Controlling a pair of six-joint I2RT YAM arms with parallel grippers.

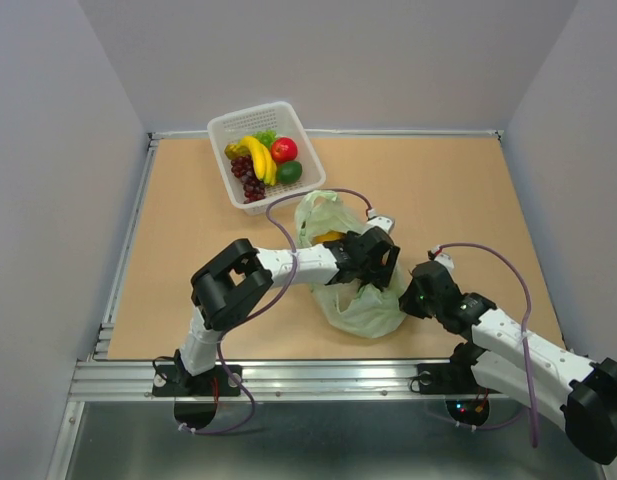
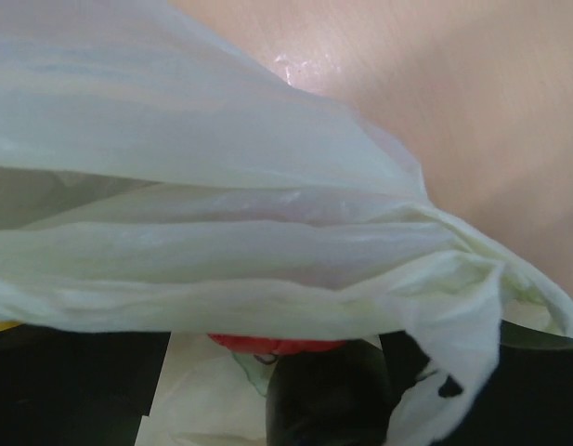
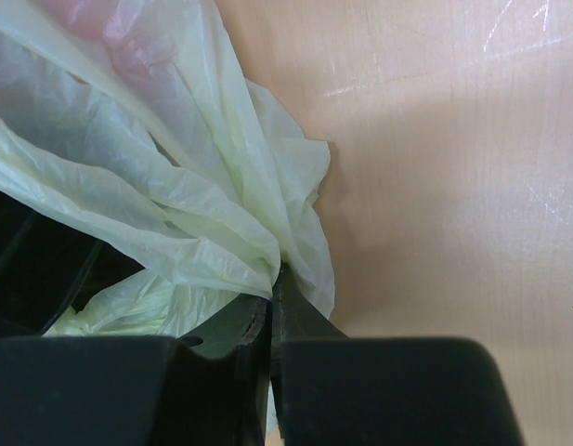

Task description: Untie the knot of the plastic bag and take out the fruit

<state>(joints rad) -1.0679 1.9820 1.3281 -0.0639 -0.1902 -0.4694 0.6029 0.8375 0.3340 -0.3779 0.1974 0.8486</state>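
Note:
The pale green plastic bag [image 1: 360,305] lies crumpled mid-table with one handle loop [image 1: 318,208] standing up behind it. A yellow-orange fruit [image 1: 330,237] shows at its mouth. My left gripper [image 1: 376,262] hangs open over the bag's mouth. In the left wrist view a fold of the bag [image 2: 267,242] stretches across, and under it lie a red fruit [image 2: 277,345] and a dark fruit [image 2: 328,398] between my spread fingers [image 2: 63,390]. My right gripper [image 3: 278,279] is shut on a bunched edge of the bag [image 3: 175,186] at its right side. No knot shows.
A white basket [image 1: 285,112] stands at the back left with a banana [image 1: 258,155], grapes [image 1: 248,180], a red fruit [image 1: 283,150] and a green one [image 1: 289,172]. Bare tan table [image 1: 458,190] lies right of the bag. Grey walls enclose three sides.

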